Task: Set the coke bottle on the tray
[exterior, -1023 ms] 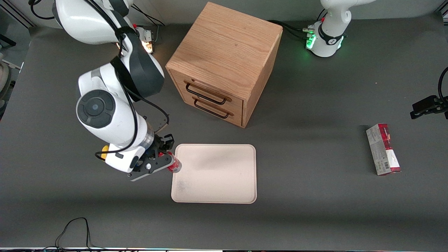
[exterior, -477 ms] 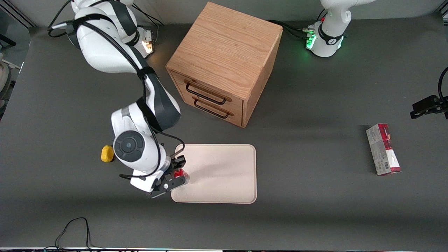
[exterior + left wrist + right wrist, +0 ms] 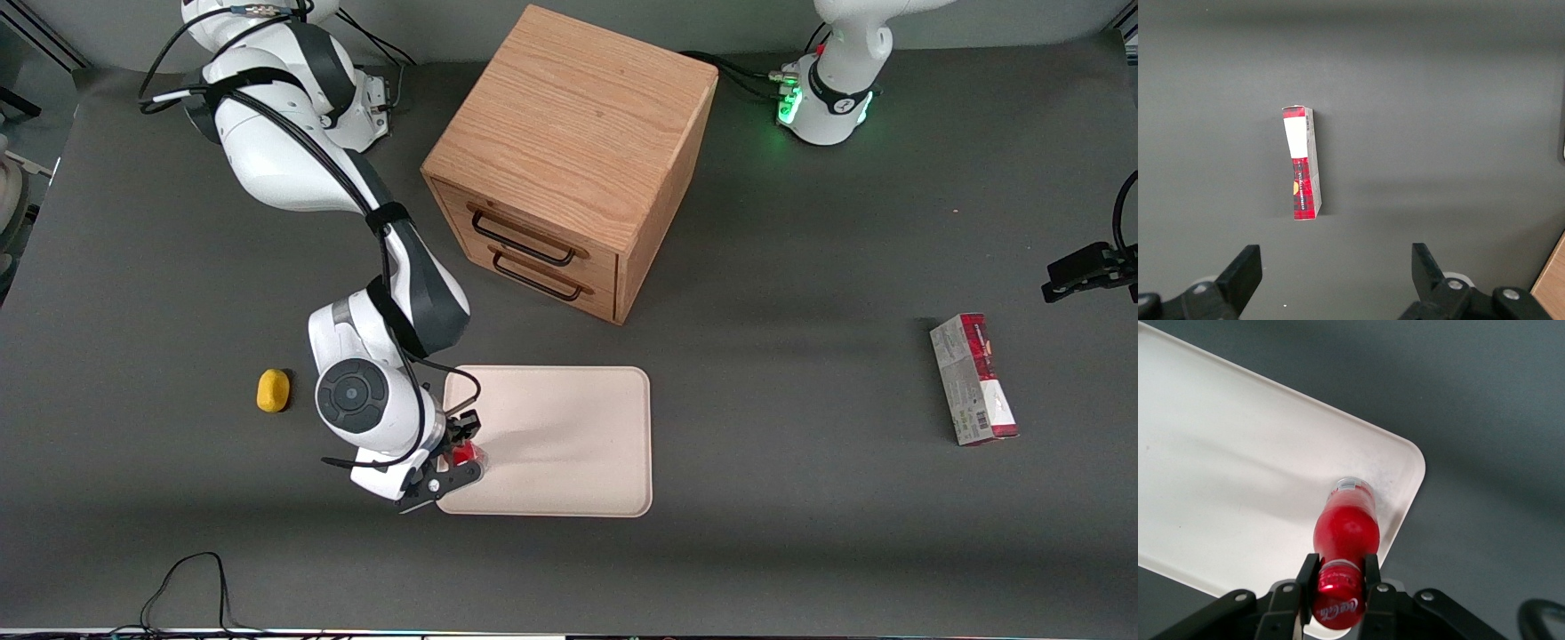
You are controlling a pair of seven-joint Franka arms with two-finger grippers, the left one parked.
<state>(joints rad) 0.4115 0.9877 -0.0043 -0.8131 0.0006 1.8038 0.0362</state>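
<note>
Gripping coke bottle (image 3: pixel 1345 532) by neck under red cap, gripper (image 3: pixel 458 458) jaws clamped it upright over tray (image 3: pixel 569 436) corner at 7 o'clock. Transport judged done; lowering, release remained.

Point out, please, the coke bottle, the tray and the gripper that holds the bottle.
coke bottle (image 3: pixel 1346 530): right wrist view, on its red body.
tray (image 3: pixel 569 427): front view, on its bare floor.
gripper (image 3: pixel 1339 581): right wrist view, midway between the fingertips, which are shut on the bottle's neck over the tray's corner.
</note>
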